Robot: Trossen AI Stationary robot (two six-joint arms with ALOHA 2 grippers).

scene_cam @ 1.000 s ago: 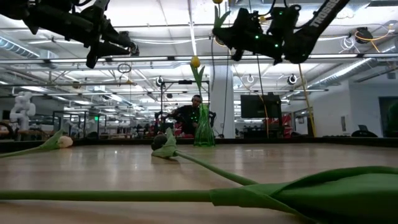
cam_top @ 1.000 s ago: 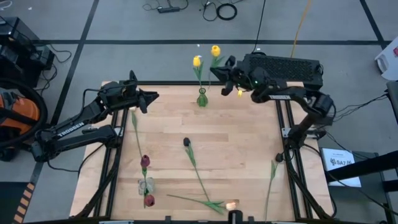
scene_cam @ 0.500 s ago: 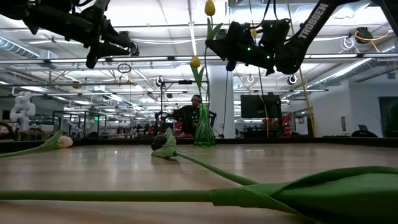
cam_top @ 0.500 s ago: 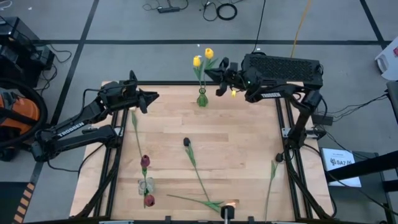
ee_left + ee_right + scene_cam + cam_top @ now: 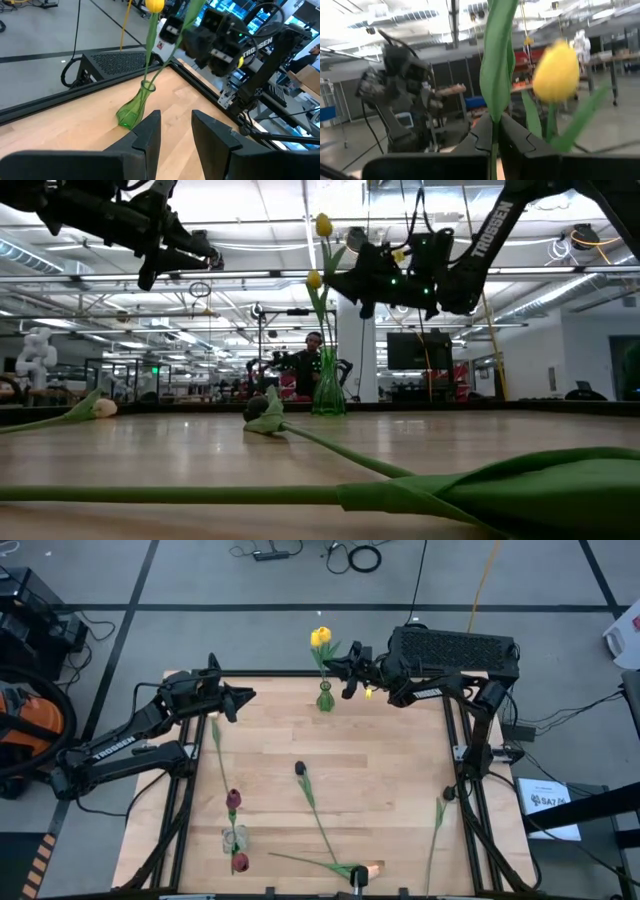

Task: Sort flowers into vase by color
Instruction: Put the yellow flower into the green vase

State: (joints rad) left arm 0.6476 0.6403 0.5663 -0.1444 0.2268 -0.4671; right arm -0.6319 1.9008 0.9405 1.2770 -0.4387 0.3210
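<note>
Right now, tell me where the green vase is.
The green vase stands at the table's far edge near the middle in the high view, holding a yellow tulip. The right claw, beside it, grips a second yellow tulip.

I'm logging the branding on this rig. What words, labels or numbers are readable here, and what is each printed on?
"TROSSEN": on the left arm, high view.
"TROSSEN": on the right arm, low view; again in the left wrist view.
Printed sheet on the floor right of the table: too small to read.
White label on the right arm's gripper housing: blurred, unreadable.
Nothing readable on the green vase or tulips.
</note>
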